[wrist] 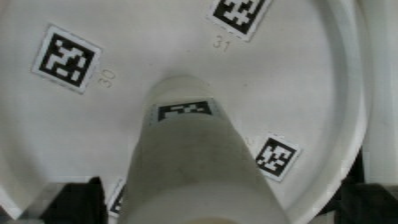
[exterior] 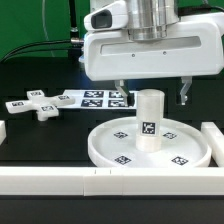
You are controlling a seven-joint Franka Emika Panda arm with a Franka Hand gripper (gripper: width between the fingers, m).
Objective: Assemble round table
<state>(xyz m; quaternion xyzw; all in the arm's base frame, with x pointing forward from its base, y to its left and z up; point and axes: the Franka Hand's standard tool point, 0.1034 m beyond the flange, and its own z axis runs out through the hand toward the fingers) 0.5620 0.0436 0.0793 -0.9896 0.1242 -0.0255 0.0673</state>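
Note:
The large rimmed round disc [exterior: 110,148] lies flat on the black table, tags up. The short cylinder leg [exterior: 149,118] stands upright at the disc's centre. My gripper [exterior: 152,97] hangs right above the leg, open, with one finger on each side of the leg's top and a gap to it on both sides. In the wrist view the leg [wrist: 199,150] rises toward the camera from the disc [wrist: 125,45], and the gripper [wrist: 222,208] straddles it with dark fingertips [wrist: 71,200] at the frame's edge. The cross-shaped four-arm piece [exterior: 40,105] lies on the table at the exterior view's left.
The marker board [exterior: 95,98] lies flat behind the disc, next to the cross piece. White rectangular border blocks run along the front [exterior: 60,181], the exterior view's right [exterior: 213,137] and left [exterior: 3,130].

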